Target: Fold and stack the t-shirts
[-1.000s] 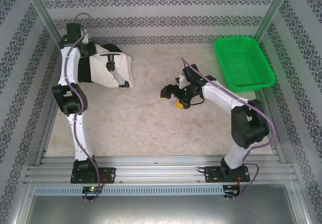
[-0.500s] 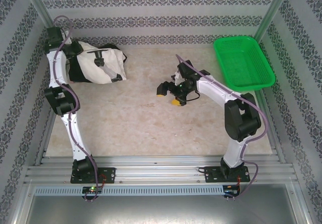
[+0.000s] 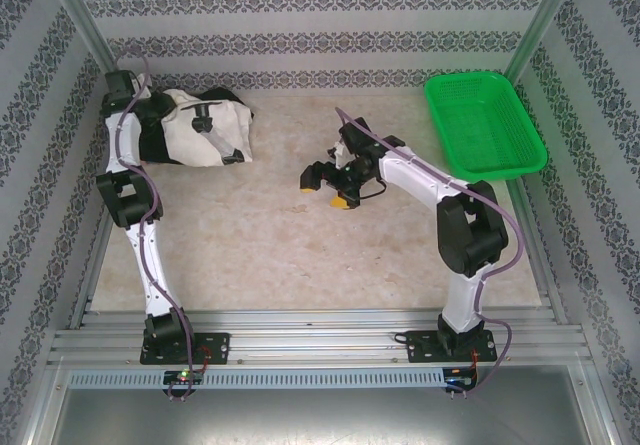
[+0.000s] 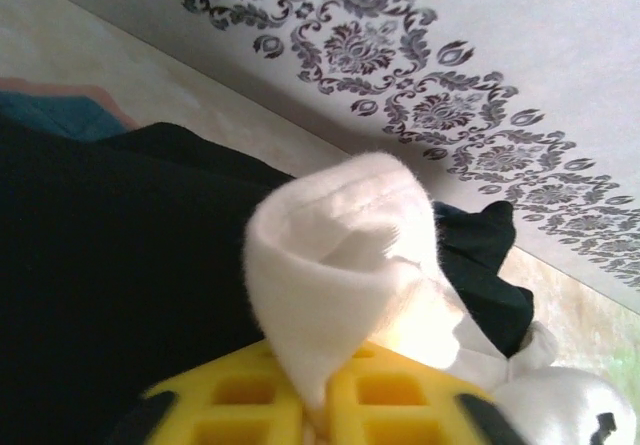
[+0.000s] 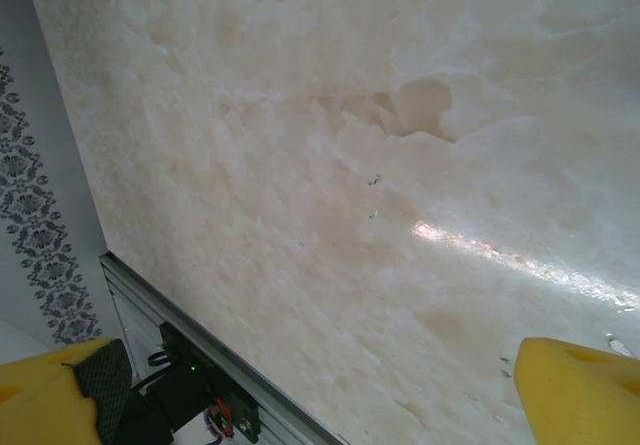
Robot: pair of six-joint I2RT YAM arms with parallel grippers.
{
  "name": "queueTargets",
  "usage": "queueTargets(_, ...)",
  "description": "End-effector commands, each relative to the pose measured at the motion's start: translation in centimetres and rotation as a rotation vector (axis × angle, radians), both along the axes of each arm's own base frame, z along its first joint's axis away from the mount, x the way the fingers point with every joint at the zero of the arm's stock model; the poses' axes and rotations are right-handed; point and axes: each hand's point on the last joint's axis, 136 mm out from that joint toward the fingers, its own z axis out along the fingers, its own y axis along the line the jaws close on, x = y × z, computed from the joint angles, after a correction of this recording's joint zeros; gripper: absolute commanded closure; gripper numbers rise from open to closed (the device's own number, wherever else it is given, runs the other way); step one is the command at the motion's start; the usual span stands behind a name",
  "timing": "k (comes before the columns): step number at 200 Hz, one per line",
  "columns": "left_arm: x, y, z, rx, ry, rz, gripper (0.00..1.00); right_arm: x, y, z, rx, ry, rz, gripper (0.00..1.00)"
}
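Hovering over the desk [image 3: 250, 245] with right fingers [image 3: 323, 193] spread wide, gripping nothing. Farther back, far left, apparently pinching a fold of cream t-shirt [image 3: 215, 127] between narrow left fingers [image 4: 312, 410]; crumpled there against black t-shirt [image 4: 120, 265], beside the patterned wall [image 3: 300, 40].

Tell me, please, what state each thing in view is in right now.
left tool: almost closed, a cream fold between its fingers; grip unclear.
right tool: wide open, holding nothing.
cream t-shirt: crumpled, not folded.
black t-shirt: crumpled, not folded, bunched up with the cream one.
green basket: upright, empty.
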Motion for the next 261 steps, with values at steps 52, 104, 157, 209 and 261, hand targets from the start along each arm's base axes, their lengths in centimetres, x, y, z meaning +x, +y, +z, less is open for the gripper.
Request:
queueTargets(52, -0.7, -0.3, 8.8, -0.095, -0.137, 0.002, 0.09, -1.1, 0.1, 0.9, 0.016, -0.004, -0.003, 0.02)
queueTargets(104, -7.2, 1.9, 13.2, -0.095, -0.076, 0.058, 0.00, -1.6, 0.0, 2.8, 0.051, -0.060, 0.010, 0.02)
queueTargets(157, -13.9, 0.5, 9.6, -0.257, 0.010, 0.087, 0.00, -2.4, -0.4, 5.5, 0.082, -0.118, 0.035, 0.02)
queueTargets(209, -17.3, -2.3, 2.1, -0.446, 0.071, 0.089, 0.08, -3.0, -1.1, 5.5, 0.092, -0.120, 0.025, 0.02)
queueTargets(261, -16.4, -2.2, -2.4, -0.576, -0.005, 0.158, 0.12, -3.0, -1.1, 5.2, 0.092, -0.114, 0.018, 0.02)
